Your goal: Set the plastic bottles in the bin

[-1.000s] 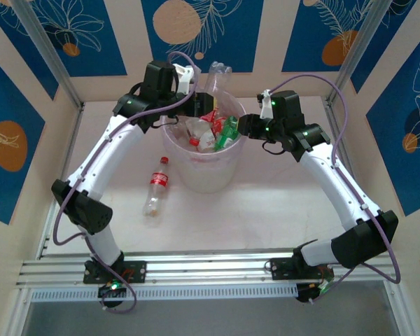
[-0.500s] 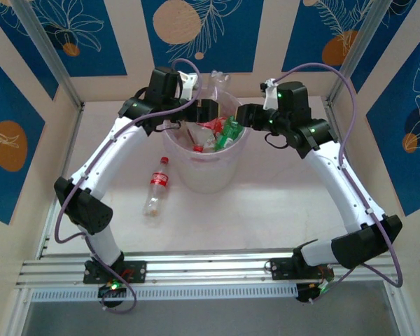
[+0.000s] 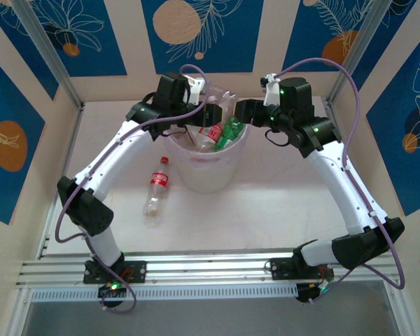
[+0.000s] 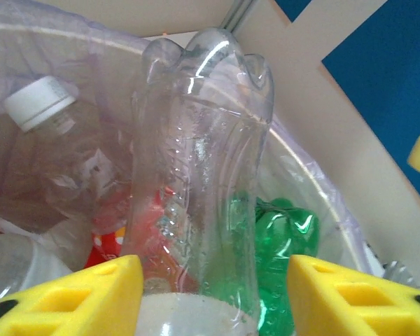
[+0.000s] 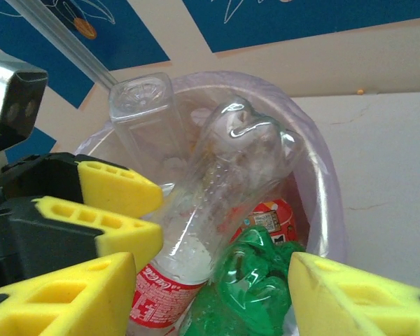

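Drop step, we judge: left gripper (image 4: 213, 269) fingers apart either side of clear bottle (image 4: 199, 154), base-up in the bin (image 3: 203, 178); lift straight up so nothing drags out. 1 red-capped bottle (image 3: 156, 187) lies on table (image 3: 280, 203), left of bin. Pose: both arms reach forward, meeting over bin; right gripper (image 5: 211, 264) spread wide, empty.

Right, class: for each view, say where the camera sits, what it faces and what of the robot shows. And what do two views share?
Top external: above and behind the bases, facing down on the table, the bin and a lying bottle; both arms show.
Left wrist: over the bin, facing into it; left jaws flank a clear bottle.
Right wrist: at the bin's rim, facing across; right jaws show, apart, left jaws beyond.
Shared: both wrist views show the clear bottle and a green bottle.
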